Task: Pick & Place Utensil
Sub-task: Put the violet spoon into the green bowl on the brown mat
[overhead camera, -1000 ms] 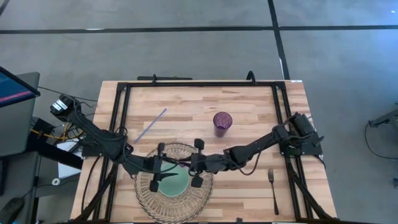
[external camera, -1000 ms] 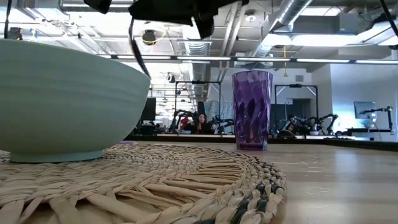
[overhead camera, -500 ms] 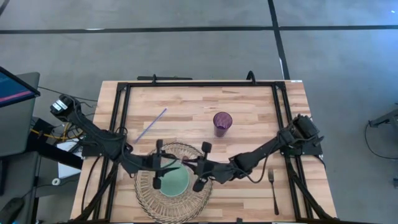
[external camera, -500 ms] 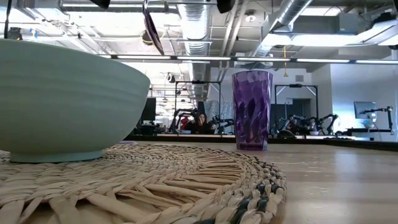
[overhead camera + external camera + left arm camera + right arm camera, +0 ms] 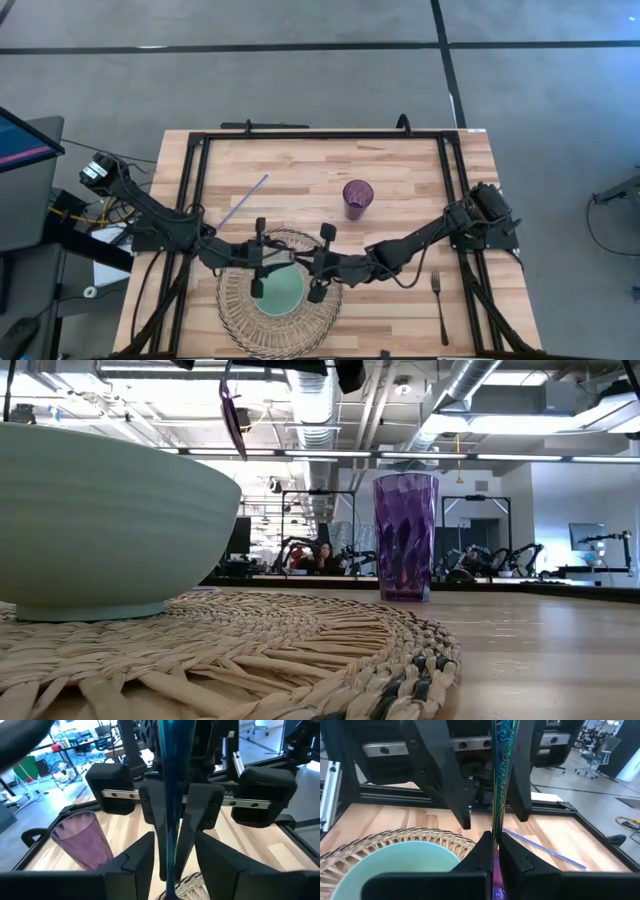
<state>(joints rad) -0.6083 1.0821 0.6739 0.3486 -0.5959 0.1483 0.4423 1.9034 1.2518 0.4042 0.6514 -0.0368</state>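
An iridescent teal-purple utensil (image 5: pixel 500 775) hangs in the air over a pale green bowl (image 5: pixel 277 290), which stands on a round woven mat (image 5: pixel 235 320). In the low view its lower end (image 5: pixel 233 410) points down above the bowl. My right gripper (image 5: pixel 496 851) comes from the table's right and is shut on it. My left gripper (image 5: pixel 172 857) faces it from the table's left. It is open, with its fingers (image 5: pixel 440 780) standing on either side of the utensil and a gap showing. In the high view the two grippers (image 5: pixel 262 260) (image 5: pixel 318 262) meet over the mat's far half. My right gripper pinches the utensil's handle (image 5: pixel 496 832) between its two fingers, coming roughly level from the table's right. The handle runs across the fingers. The utensil is lifted clear above the bowl and steeply tilted, with its lower end hanging down.
A purple tumbler (image 5: pixel 358 197) stands beyond the mat toward the far edge. A thin purple stick (image 5: pixel 243 200) lies on the far left of the wooden table (image 5: pixel 400 160). A dark fork (image 5: pixel 437 305) lies near the right edge. Black rails frame the table.
Both grippers have risen together over the bowl. In the low view their dark bodies show only at the picture's top, and the utensil's lower end now hangs into view. My left gripper has shifted a little toward the far edge.
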